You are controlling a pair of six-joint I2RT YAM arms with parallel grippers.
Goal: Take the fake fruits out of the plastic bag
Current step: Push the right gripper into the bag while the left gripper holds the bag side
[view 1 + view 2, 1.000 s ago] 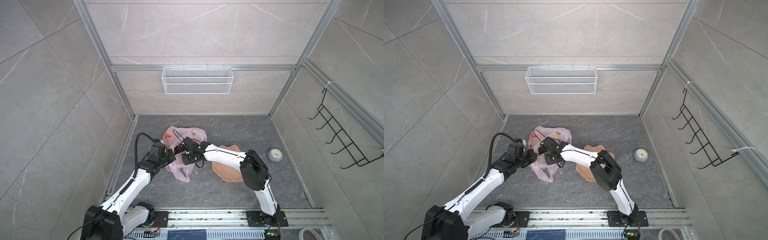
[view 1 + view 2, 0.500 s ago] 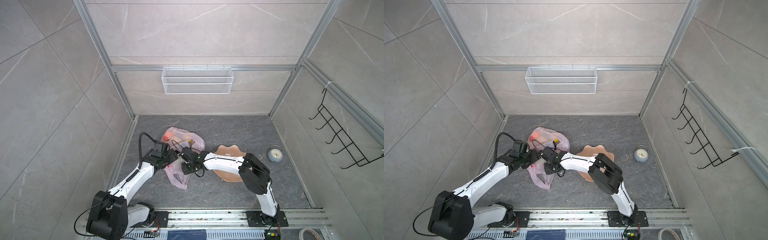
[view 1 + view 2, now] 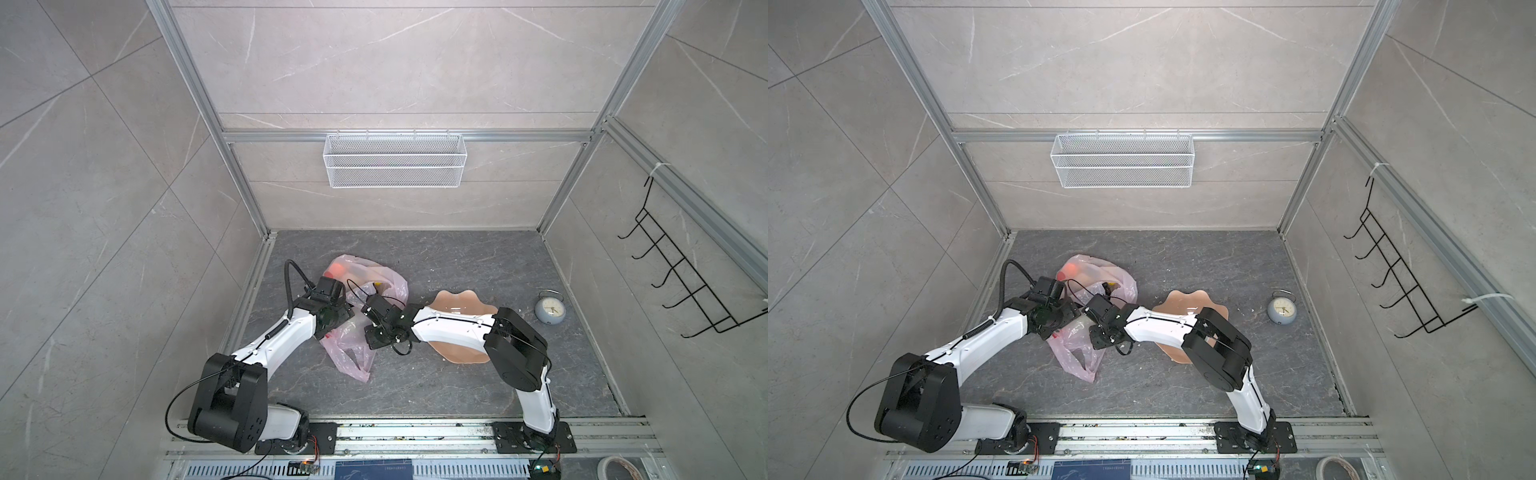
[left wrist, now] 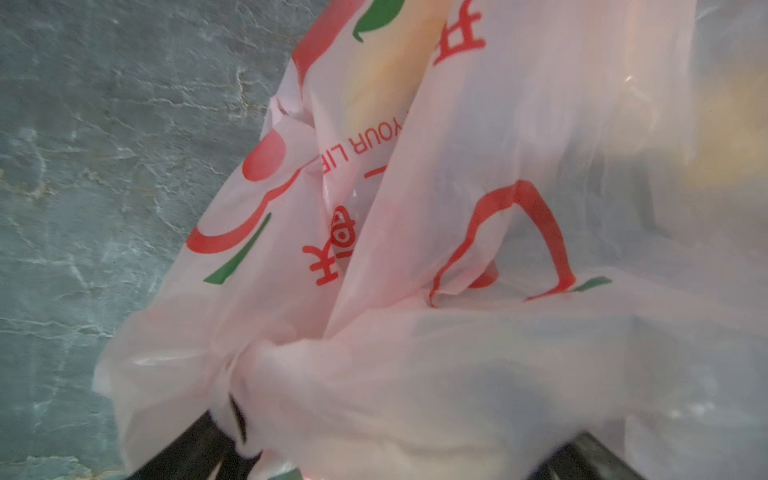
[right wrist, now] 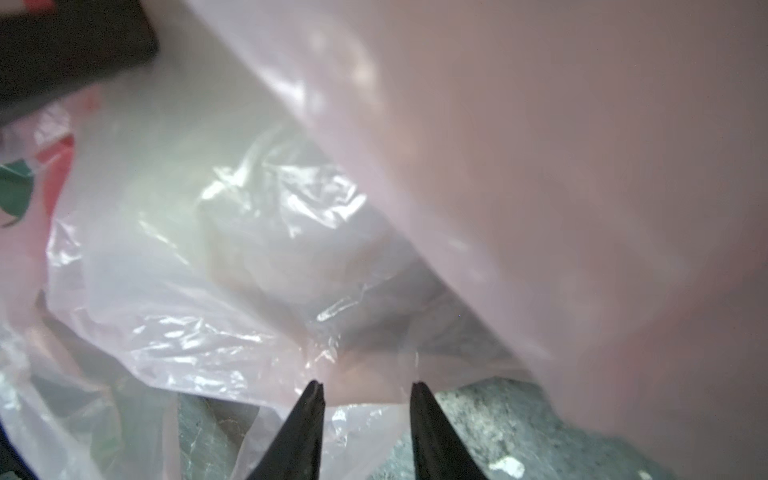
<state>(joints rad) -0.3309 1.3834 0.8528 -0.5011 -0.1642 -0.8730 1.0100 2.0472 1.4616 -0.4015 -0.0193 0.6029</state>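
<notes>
Since a second earlier the plastic bag (image 3: 349,345) had sunk onto the floor (image 3: 457,374), and the left fingers (image 4: 187,453) had sprung wide, film draped loosely between them. Meanwhile the right fingers (image 5: 301,436) stood partly apart at the bag's edge, gripping nothing visible. An orange fruit (image 3: 337,270) showed inside its far end.

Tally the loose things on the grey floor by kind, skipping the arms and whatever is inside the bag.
plastic bag: 1
scalloped plate: 1
alarm clock: 1
Total: 3
</notes>
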